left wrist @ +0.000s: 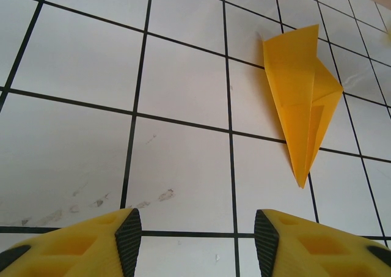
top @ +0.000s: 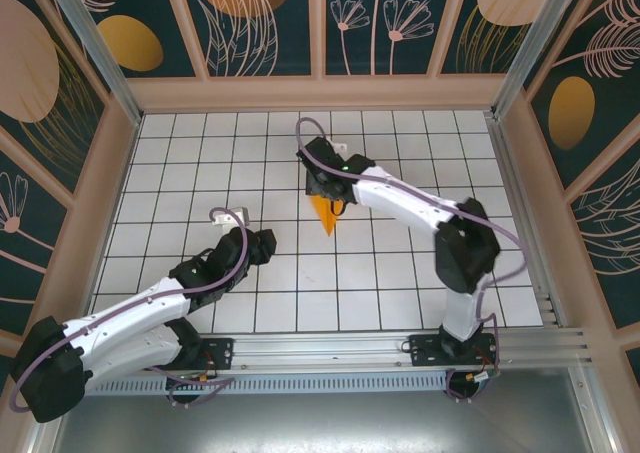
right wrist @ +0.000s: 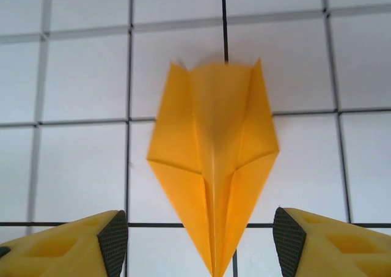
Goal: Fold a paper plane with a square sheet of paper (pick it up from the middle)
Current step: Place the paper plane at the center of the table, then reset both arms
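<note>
The square sheet of paper is folded into an orange-yellow paper plane with a sharp tip and a centre crease, lying on the white tiled table near the middle. My right gripper hovers over its pointed end, open, with a finger on either side and neither touching the paper plane. My left gripper is open with nothing between its pads, over bare tiles. From there the paper plane lies ahead and to the right. In the top view the left gripper sits about two tiles left of the plane.
The tiled table is boxed in by patterned walls at the back and sides. A metal rail carrying both arm bases runs along the near edge. Faint smudges mark a tile in front of the left fingers.
</note>
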You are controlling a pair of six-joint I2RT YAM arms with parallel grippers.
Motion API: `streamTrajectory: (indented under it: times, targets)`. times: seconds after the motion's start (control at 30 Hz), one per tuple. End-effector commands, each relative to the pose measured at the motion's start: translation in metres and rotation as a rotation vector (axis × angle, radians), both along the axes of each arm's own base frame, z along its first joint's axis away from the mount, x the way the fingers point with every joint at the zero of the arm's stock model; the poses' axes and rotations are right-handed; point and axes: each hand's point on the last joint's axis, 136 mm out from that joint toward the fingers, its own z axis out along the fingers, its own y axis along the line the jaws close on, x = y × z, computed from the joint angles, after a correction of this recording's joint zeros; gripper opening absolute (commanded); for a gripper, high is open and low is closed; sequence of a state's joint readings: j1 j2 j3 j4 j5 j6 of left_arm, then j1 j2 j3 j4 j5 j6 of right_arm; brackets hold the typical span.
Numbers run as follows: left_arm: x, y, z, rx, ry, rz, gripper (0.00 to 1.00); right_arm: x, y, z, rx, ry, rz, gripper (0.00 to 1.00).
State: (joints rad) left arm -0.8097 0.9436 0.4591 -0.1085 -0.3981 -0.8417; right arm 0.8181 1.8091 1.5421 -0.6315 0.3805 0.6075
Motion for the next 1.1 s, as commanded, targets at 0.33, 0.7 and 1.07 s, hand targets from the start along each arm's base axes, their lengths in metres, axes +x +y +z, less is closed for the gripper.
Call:
streamTrajectory:
  times: [0.33, 0.7, 1.07]
  targets:
    - [0.02, 0.058, 0.014, 0.161, -0.093, 0.213, 0.78, -0.05, -0.193, 0.06, -0.193, -0.568, -0.365, 0.74]
    - [0.049, 0.177, 0.051, 0.378, -0.287, 0.608, 0.99, -0.028, -0.284, -0.021, -0.198, -0.57, -0.333, 0.82]
    - [0.076, 0.195, 0.028, 0.546, -0.398, 0.569, 0.99, -0.008, -0.288, -0.032, -0.118, -0.714, -0.2, 0.81]
